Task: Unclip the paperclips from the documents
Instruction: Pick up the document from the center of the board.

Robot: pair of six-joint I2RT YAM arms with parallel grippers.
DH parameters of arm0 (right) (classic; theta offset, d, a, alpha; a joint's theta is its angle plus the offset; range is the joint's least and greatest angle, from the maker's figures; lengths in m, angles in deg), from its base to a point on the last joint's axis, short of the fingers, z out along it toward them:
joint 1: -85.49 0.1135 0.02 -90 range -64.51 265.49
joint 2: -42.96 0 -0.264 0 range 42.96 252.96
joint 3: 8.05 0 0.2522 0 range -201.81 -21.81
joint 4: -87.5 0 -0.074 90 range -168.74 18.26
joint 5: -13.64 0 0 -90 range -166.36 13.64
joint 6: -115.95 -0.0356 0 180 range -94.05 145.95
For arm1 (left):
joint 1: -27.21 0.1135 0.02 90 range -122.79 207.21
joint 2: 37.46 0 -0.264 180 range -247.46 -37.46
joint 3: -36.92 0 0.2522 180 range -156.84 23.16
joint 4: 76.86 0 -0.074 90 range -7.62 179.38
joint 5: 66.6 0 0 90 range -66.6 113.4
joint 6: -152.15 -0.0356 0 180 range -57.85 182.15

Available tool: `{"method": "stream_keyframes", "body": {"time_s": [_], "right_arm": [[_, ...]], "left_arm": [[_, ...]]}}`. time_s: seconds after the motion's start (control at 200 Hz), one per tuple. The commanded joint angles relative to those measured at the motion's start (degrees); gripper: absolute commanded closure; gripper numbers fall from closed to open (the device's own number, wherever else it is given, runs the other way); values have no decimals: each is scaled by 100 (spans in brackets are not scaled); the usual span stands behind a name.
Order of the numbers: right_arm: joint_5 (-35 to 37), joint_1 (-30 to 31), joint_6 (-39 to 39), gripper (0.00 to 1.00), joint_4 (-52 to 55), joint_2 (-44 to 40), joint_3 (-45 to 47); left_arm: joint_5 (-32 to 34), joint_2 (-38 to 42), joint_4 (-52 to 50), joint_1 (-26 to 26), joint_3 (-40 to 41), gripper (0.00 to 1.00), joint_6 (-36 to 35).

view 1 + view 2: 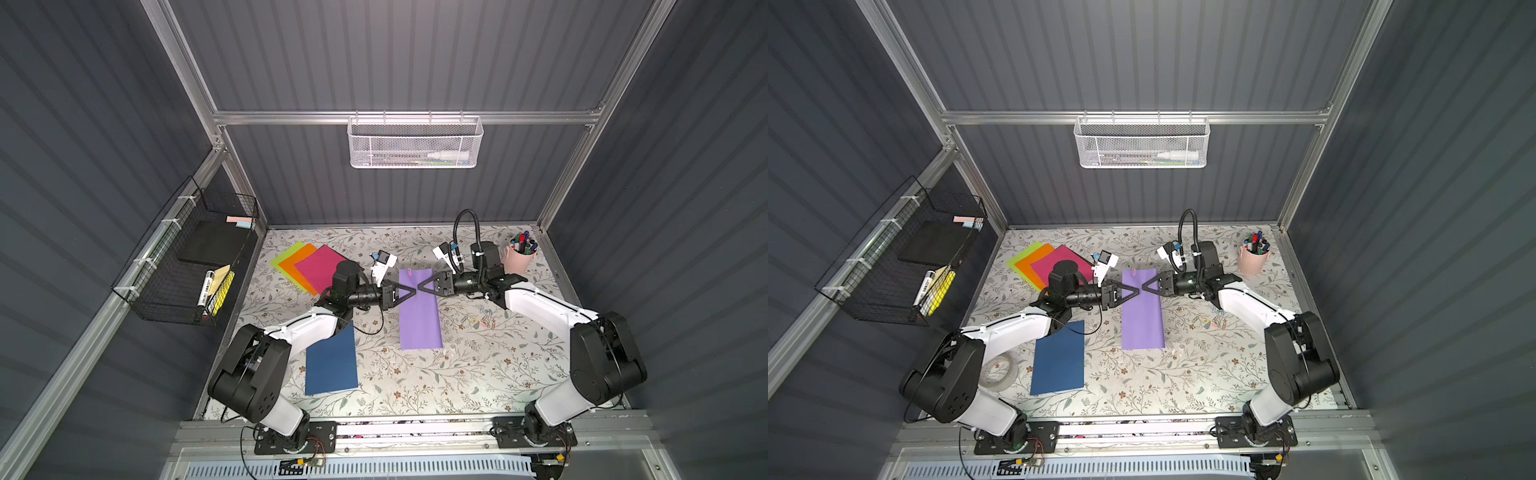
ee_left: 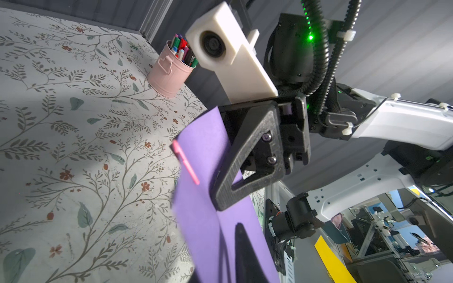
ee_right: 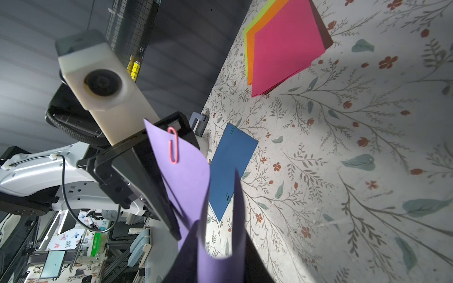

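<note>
A purple document (image 1: 419, 320) lies mid-table, its far end lifted between both grippers. A pink paperclip (image 1: 409, 272) sits on its far edge, sharp in the right wrist view (image 3: 173, 145) and blurred in the left wrist view (image 2: 185, 163). My left gripper (image 1: 414, 291) and right gripper (image 1: 419, 286) meet tip to tip over the sheet, each shut on the purple paper, which curls between the right fingers (image 3: 255, 259). A navy document (image 1: 332, 361) lies near the left arm, with small green paperclips (image 3: 228, 197) on its edge. Lime, orange and pink documents (image 1: 309, 268) are fanned at the back left.
Loose paperclips (image 1: 484, 319) lie by the right arm. A pink cup of markers (image 1: 519, 257) stands back right. A tape roll (image 1: 998, 372) sits beside the left arm's base. A black wire basket (image 1: 195, 266) hangs on the left wall, and a white mesh basket (image 1: 415, 143) on the back wall.
</note>
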Motion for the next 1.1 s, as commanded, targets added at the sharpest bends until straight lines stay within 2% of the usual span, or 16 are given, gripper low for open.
{"method": "stream_keyframes", "body": {"time_s": [0.0, 0.105, 0.27, 0.405, 0.56, 0.715, 0.94, 1.096], "right_arm": [[-66, 46, 133, 73, 42, -4, 124], [20, 82, 418, 68, 397, -69, 109], [547, 12, 1501, 43, 1659, -335, -96], [838, -253, 2286, 33, 2425, -709, -275], [881, -620, 2732, 29, 2674, -1108, -476], [831, -717, 3089, 27, 2555, -1310, -697], [139, -721, 3255, 28, 1852, -1248, -885], [-760, -714, 3288, 32, 1519, -939, -1109]], "left_arm": [[117, 150, -106, 12, -138, 90, -88], [158, 106, -347, 7, -263, 100, -259], [290, 108, -1341, 12, -667, 100, -1108], [326, 149, -2146, 12, -995, 100, -1823], [306, 132, -2733, 7, -1319, 100, -2433], [133, 75, -3238, 1, -1531, 100, -2923], [-128, 107, -3800, -96, -1743, 100, -3481], [-352, 132, -4103, -185, -1912, 100, -3787]]}}
